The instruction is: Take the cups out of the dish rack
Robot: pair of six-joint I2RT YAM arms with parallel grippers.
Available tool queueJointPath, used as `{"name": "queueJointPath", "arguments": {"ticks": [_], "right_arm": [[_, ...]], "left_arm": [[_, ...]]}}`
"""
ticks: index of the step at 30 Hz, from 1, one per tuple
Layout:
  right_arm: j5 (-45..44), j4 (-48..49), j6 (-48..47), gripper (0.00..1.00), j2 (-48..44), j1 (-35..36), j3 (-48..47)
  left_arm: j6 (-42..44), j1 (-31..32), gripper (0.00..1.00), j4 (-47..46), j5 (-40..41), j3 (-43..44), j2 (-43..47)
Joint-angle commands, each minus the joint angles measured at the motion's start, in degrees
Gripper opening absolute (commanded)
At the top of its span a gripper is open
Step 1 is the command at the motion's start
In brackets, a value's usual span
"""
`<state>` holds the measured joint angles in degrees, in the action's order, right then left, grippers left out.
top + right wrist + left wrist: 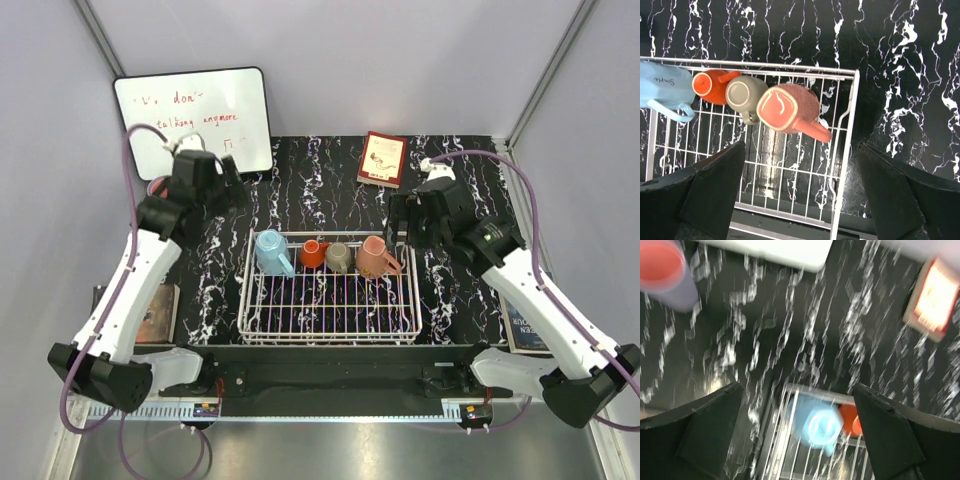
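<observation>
Four handled plastic mugs, light blue, orange-red, grey-olive and salmon-pink, sit in a row along the far side of the white wire-grid dish rack. The right gripper hangs over the rack's far right corner, spread wide and empty. The left gripper, beyond the rack's far left corner, is also wide apart and holds nothing. A lavender plastic tumbler stands near it.

The top camera looks down from behind me; both wrist cameras, nearer, share the dish rack.
</observation>
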<state>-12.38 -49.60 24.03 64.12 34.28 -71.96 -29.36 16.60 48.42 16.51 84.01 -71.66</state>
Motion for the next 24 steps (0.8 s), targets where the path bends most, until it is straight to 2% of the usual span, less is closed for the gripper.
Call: {"name": "queueJointPath", "arguments": {"ticks": [1,4,6,9,13,15,18,20,24], "right_arm": [[-0.7,-0.8,-1.8,1.0,5.4,0.3,-3.3],[-0.3,0.2,-1.7,1.0,7.2,1.3,-3.4],[-0.8,1.1,-1.5,1.0,8.1,2.2,-4.1],[-4.0,1.8,-1.4,1.0,10.4,6.1,-6.3],[-7.9,2.1,0.0,1.0,14.1,9.7,-9.3],[-8.0,2.4,1.5,1.0,14.5,10.3,-9.5],[-7.3,3.3,2.6,1.0,13.9,10.6,-9.2],[-7.4,3.5,3.0,1.0,13.6,10.6,-8.7],[-6.8,3.4,3.6,1.0,12.4,10.8,-7.5]], "left_arm": [[-6.5,2.5,0.99,-1.6,2.0,-12.0,7.5],[-10.0,4.6,0.99,-2.1,1.7,-17.6,13.8],[-10.2,7.7,0.99,-1.8,5.8,-18.6,17.5],[-8.9,9.3,0.99,-0.2,6.1,-17.9,19.1],[-6.1,13.2,0.99,5.6,8.4,-13.9,14.1],[-7.0,14.3,0.99,6.4,7.6,-14.7,11.7],[-5.3,16.0,0.99,0.4,1.3,-18.4,12.7],[-4.7,19.3,0.99,-2.5,3.3,-19.1,12.7],[-2.8,20.8,0.99,-2.4,3.6,-16.3,4.9]]}}
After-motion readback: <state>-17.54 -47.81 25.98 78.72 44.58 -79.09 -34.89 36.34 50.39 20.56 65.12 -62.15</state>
